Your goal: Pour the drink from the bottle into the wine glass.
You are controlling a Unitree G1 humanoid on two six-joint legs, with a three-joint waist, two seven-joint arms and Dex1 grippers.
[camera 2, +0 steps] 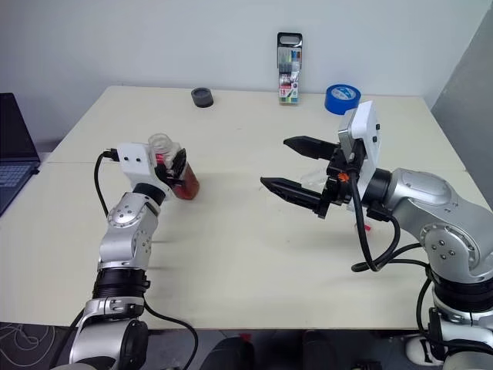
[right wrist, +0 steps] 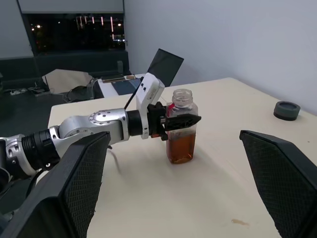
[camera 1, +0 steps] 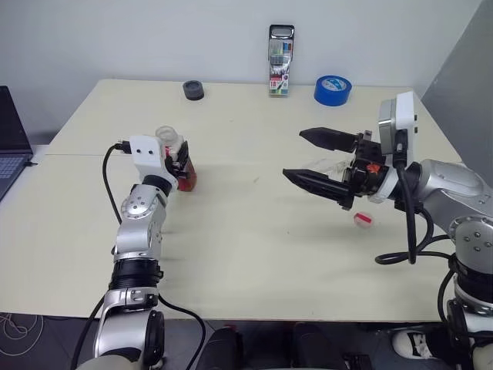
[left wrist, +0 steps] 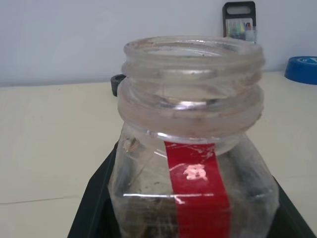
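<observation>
Left eye view, item: bottle, uncapped, upright on the bench, clamped in the left end effector; glass lies well to its right behind the right end effector, jaws wide and empty, the nearer one to the glass.

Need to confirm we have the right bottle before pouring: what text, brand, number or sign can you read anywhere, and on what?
No text can be quoted from these views.
bottle: red label strip with a small white mark, too blurred to read.
marker pack: print on the card, too small to read.
blue tape roll: print on the label, too small to read.
laptop: nothing legible.
</observation>
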